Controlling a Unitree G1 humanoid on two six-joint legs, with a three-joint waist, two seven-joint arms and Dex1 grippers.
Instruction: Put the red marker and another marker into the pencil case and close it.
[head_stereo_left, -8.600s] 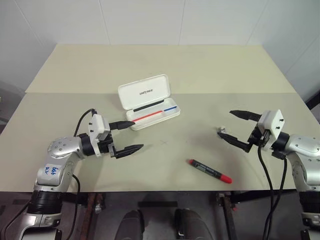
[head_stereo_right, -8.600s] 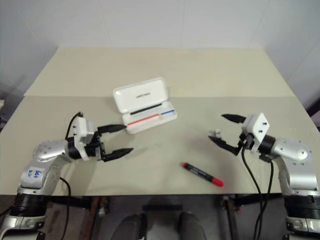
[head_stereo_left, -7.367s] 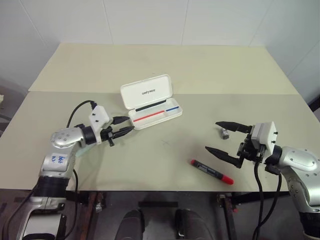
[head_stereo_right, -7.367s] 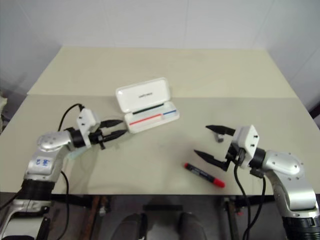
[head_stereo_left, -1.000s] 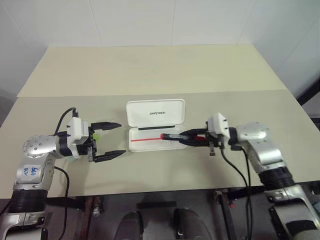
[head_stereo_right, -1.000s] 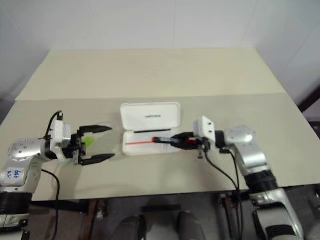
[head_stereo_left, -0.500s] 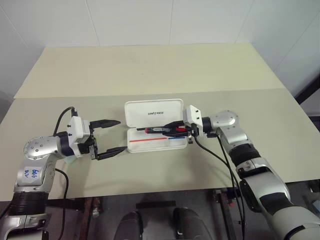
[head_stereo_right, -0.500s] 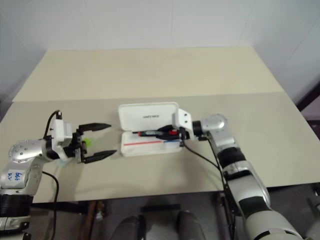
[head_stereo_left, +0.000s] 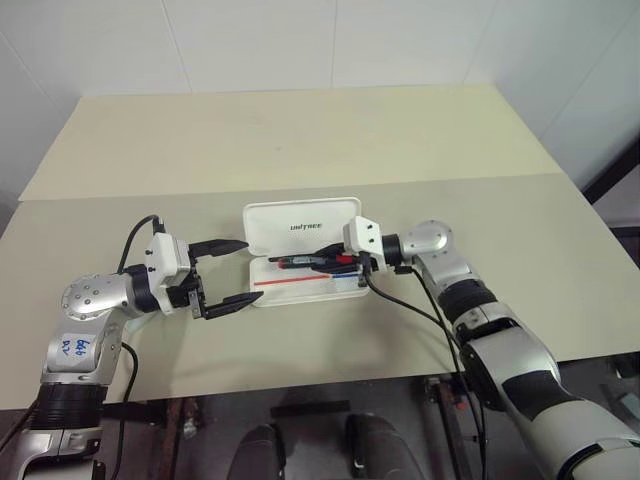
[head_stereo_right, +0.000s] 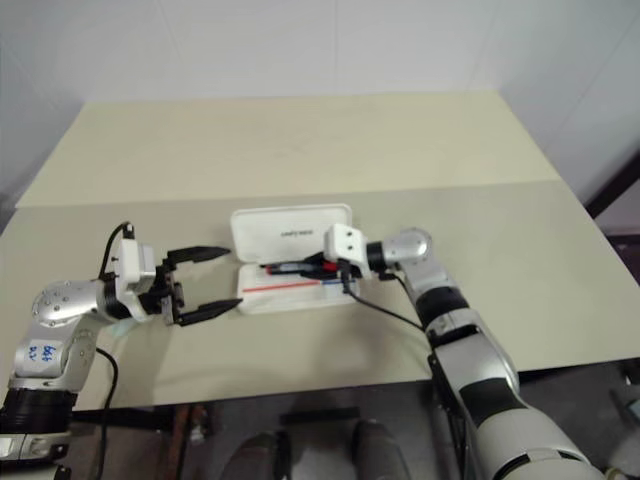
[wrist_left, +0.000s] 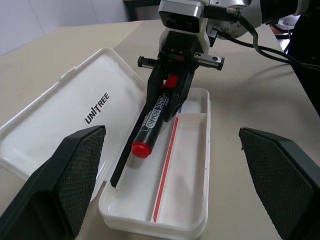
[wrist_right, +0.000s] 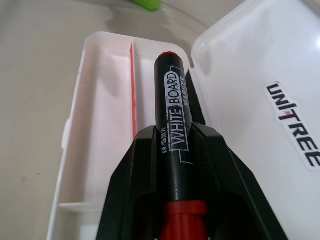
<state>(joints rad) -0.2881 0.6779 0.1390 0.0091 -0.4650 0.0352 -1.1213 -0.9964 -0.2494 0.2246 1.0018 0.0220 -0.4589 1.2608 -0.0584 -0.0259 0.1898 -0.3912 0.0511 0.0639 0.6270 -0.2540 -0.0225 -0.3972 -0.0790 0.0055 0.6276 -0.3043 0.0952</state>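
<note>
The white pencil case (head_stereo_left: 300, 222) lies open in the middle of the table, its lid (wrist_left: 65, 115) flat behind the tray (wrist_left: 187, 165). From the right, my right gripper (head_stereo_left: 320, 262) reaches over the tray, shut on the red marker (wrist_left: 157, 112). The marker (wrist_right: 172, 110) sticks out past the fingertips, tilted along the tray's hinge side. Just left of the case, my left gripper (head_stereo_left: 252, 270) stands open and empty, pointing at the case's end. A bit of the light-green other marker (wrist_right: 146, 4) lies on the table beyond the case's far end.
The beige table (head_stereo_left: 450, 150) has a seam (head_stereo_left: 500, 180) running across it behind the case. Black cables hang from both wrists near the front edge (head_stereo_left: 330, 375).
My right gripper has carried the red marker leftward from the case's right end to over the tray. Seconds ago the marker lay on the table. The left gripper has stayed open beside the case.
</note>
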